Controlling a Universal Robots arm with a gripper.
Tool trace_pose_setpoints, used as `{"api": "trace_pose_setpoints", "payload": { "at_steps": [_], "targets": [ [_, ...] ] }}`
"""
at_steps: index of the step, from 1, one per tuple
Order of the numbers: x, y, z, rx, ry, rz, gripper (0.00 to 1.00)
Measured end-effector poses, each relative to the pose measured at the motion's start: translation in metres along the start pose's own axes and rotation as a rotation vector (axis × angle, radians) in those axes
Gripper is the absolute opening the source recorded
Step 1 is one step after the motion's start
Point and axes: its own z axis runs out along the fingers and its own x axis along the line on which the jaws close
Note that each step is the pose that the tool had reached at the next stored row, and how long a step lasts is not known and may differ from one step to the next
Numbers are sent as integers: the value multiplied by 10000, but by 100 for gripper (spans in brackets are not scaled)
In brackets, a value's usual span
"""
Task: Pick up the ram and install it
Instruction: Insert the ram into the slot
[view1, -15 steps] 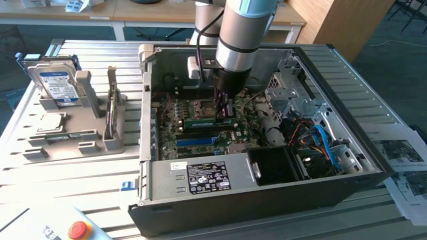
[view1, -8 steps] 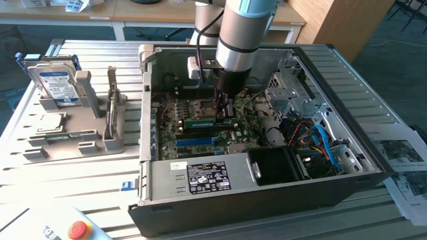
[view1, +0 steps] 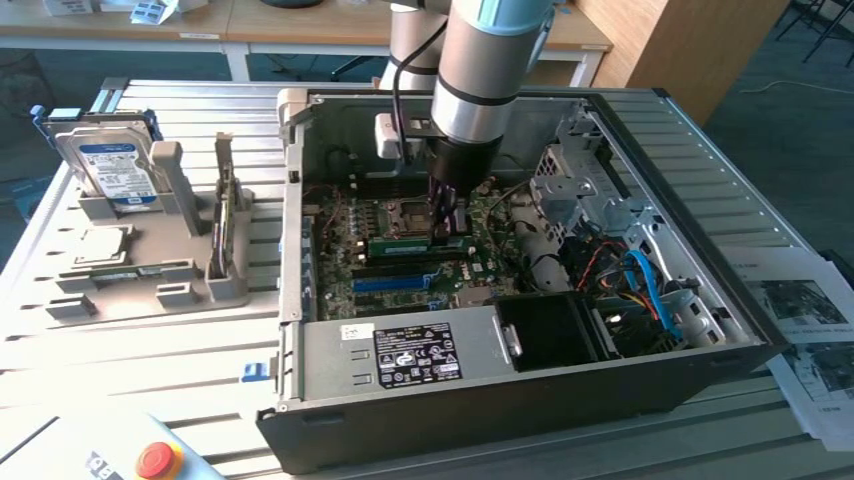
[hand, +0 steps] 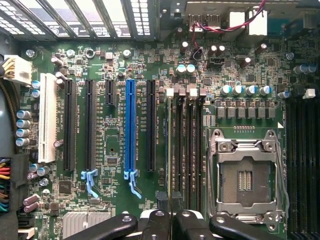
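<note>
The gripper (view1: 450, 230) is hanging inside the open computer case (view1: 534, 405) — pinching the green ram (view1: 414, 243) shut between its fingers — just over the motherboard (view1: 336, 245).

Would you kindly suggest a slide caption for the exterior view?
Robot arm's gripper holds the ram at the motherboard inside the open computer case.

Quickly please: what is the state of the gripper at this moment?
Gripper: closed on the ram, holding it down inside the computer case, just over the motherboard.
</note>
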Motion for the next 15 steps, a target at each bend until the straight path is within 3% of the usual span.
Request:
{"api": "trace_pose_setpoints", "payload": {
  "at_steps": [15],
  "targets": [
    [-15, 15, 0, 6, 4, -22, 12]
  ]
}}
